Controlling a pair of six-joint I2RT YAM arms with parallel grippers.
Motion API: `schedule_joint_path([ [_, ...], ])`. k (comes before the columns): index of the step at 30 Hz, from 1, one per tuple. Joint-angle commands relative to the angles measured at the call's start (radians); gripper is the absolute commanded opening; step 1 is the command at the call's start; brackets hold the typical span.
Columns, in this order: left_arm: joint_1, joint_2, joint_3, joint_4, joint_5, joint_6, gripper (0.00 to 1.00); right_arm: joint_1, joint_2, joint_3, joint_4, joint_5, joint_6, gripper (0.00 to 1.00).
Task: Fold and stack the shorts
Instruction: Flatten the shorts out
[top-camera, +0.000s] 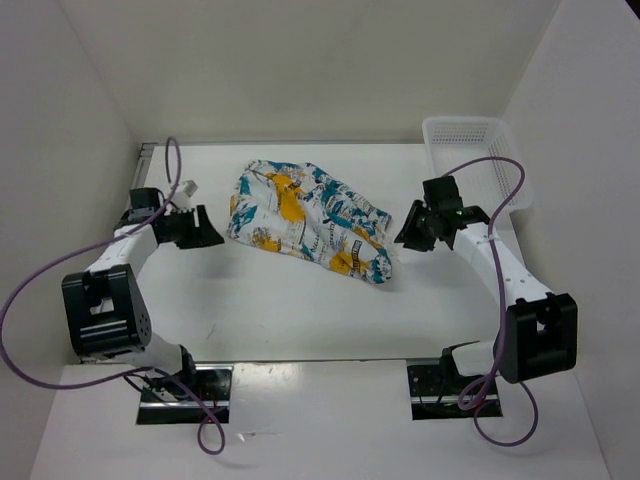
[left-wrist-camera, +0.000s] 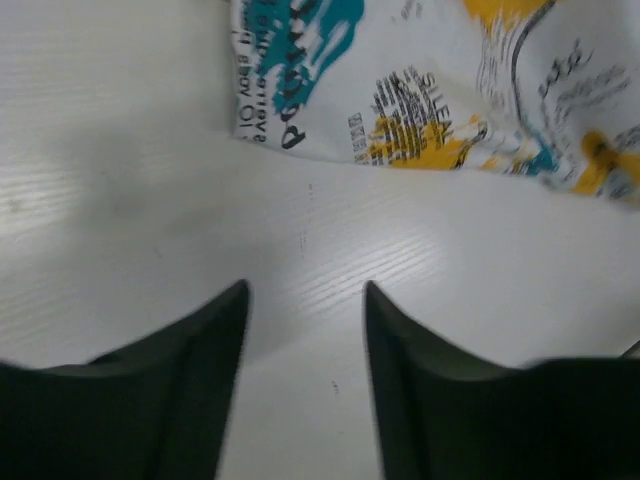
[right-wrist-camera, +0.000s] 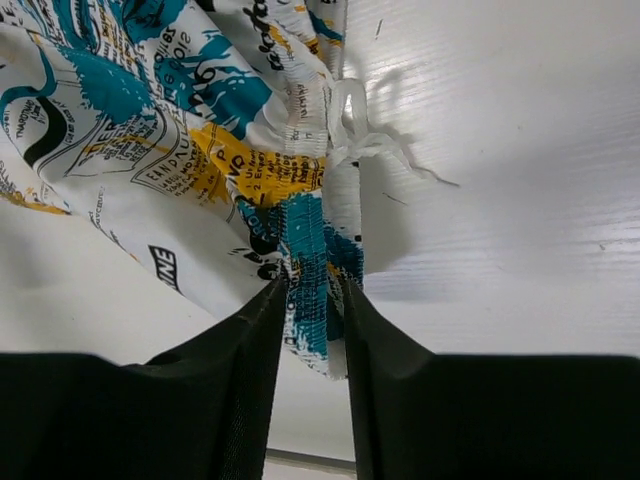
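The shorts (top-camera: 305, 220), white with teal, orange-yellow and black print, lie crumpled across the middle of the table. My right gripper (right-wrist-camera: 312, 285) is part open and empty above their elastic waistband (right-wrist-camera: 305, 240) at the shorts' right end, with the white drawstring (right-wrist-camera: 350, 130) beyond. In the top view that gripper (top-camera: 408, 232) sits at the cloth's right edge. My left gripper (left-wrist-camera: 305, 290) is open and empty, low over bare table just short of the shorts' left edge (left-wrist-camera: 420, 90); it shows in the top view (top-camera: 205, 232) too.
A white plastic mesh basket (top-camera: 478, 160) stands at the back right corner, behind the right arm. White walls close the table at the back and both sides. Purple cables loop off both arms.
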Motion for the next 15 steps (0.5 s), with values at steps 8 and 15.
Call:
schedule_joint_path([
  [8,-0.133,0.272,0.078,0.205,-0.055,0.001,0.87,-0.001,-0.048,-0.078,0.051,-0.054,0.047,0.76],
  [15,-0.179,0.416,0.159,0.248,-0.055,0.001,0.78,0.020,-0.037,-0.120,0.051,-0.124,0.077,0.96],
])
